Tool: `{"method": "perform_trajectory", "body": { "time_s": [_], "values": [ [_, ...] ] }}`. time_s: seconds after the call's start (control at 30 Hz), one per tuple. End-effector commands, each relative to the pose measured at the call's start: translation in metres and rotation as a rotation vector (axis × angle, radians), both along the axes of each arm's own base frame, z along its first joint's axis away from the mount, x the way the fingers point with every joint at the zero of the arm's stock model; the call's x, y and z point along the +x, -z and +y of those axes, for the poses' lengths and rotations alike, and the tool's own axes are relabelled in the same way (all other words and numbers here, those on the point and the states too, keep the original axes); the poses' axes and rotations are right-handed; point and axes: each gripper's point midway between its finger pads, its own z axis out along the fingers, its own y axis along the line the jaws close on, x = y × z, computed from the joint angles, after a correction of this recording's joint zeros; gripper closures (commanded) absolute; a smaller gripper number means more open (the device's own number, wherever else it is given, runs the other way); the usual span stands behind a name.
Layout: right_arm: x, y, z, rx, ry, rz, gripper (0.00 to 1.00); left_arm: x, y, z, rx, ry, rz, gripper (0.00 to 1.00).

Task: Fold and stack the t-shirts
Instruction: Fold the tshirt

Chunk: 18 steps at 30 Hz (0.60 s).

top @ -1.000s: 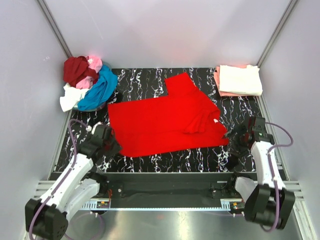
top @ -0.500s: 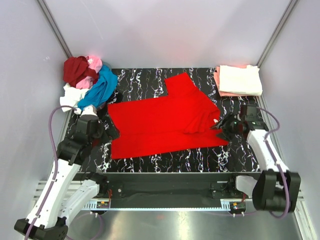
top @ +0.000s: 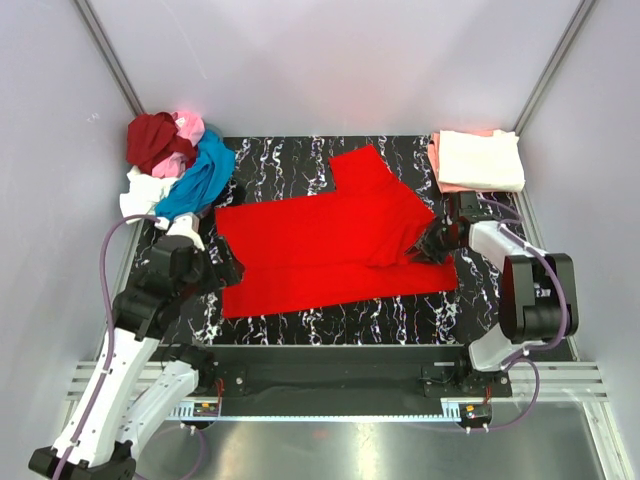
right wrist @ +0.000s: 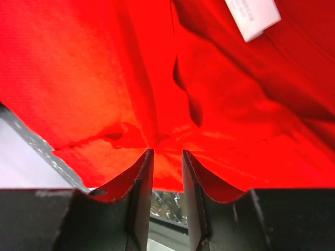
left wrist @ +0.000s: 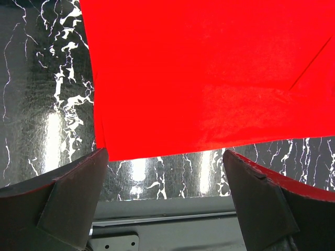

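Note:
A bright red t-shirt (top: 330, 240) lies spread flat across the black marbled table (top: 300, 160), one sleeve pointing to the back. My left gripper (top: 225, 270) stands open just off the shirt's near left corner, and in the left wrist view the red hem (left wrist: 209, 78) lies beyond the wide fingers (left wrist: 68, 183), with nothing between them. My right gripper (top: 432, 243) is at the shirt's right edge by the collar. In the right wrist view its fingers (right wrist: 142, 178) stand close together with bunched red cloth (right wrist: 235, 104) beneath the tips.
A heap of unfolded shirts (top: 175, 165), dark red, pink, blue and white, sits at the back left corner. Folded shirts (top: 478, 160), cream on salmon, are stacked at the back right. A white neck label (right wrist: 253, 18) shows in the right wrist view. Grey walls enclose the table.
The left gripper opened, let go of the shirt's left edge and drew back leftward. The right arm swung in from the right to the collar edge and its jaws came over the cloth.

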Motion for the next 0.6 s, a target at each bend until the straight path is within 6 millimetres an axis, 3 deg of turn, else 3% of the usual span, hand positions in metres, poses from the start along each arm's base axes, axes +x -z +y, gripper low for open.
{"method": "perform_trajectory", "body": {
  "time_s": [0.0, 0.3, 0.57],
  "values": [
    [0.018, 0.006, -0.001, -0.039, -0.019, -0.036, 0.64, 0.007, -0.003, 0.001, 0.002, -0.010, -0.031, 0.01],
    [0.023, 0.026, -0.011, -0.103, -0.020, -0.002, 0.61, 0.006, -0.005, 0.002, 0.001, -0.016, -0.042, 0.01],
    [0.028, 0.037, -0.007, -0.091, -0.025, 0.014, 0.62, 0.006, -0.005, 0.002, 0.001, -0.020, -0.044, 0.01]
  ]
}}
